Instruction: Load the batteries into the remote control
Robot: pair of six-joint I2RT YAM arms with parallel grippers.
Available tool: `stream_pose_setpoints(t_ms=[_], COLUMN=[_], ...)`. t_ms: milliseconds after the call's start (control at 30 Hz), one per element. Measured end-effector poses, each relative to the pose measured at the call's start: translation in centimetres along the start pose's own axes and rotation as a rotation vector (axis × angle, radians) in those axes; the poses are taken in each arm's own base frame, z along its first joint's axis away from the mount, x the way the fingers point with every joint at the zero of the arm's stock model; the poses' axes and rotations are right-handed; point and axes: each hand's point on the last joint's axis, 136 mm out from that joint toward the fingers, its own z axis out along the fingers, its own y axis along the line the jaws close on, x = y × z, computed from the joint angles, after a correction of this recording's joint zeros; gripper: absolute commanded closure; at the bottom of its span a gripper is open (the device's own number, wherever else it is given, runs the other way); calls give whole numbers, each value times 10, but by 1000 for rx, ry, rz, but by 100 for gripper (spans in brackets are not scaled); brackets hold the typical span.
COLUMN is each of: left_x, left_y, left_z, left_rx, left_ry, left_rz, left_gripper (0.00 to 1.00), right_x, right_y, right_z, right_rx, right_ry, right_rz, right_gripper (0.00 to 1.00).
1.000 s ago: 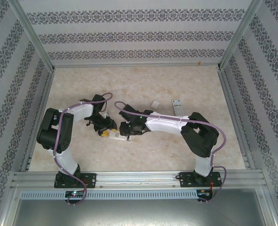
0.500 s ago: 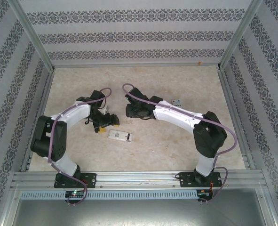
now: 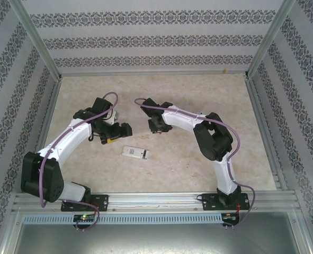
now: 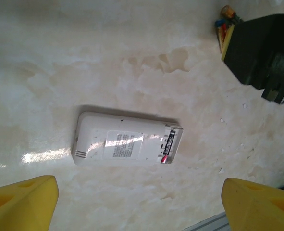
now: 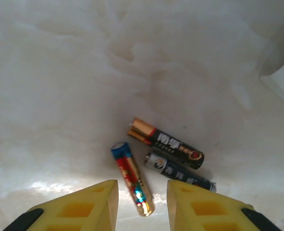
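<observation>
Lying face-down, the remote control (image 4: 125, 144) shows an open battery bay (image 4: 169, 143).

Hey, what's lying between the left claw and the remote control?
Only bare tabletop, seen in the left wrist view, separates the left claw from the remote control.
</observation>
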Motion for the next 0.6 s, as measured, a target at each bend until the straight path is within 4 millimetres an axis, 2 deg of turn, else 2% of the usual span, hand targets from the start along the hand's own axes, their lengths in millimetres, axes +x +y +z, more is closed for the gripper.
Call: stream_pose_setpoints(t_ms=[133, 267, 367, 600], left_x=[2, 2, 2, 3], left_y=[2, 2, 2, 4], left_z=[1, 1, 2, 5], left_rx=[-4, -5, -6, -11], left_ry=[5, 5, 7, 16], left_rz=[-3, -3, -4, -8], left_gripper=[11, 11, 11, 10], right_x=[3, 7, 5, 5], right_y=[3, 6, 11, 15], right_z=[5, 13, 13, 12], right_rx=[-10, -20, -37, -54], right_ry=[18, 40, 41, 44], right_rz=[-6, -7, -7, -30], right_gripper=[71, 77, 83, 91])
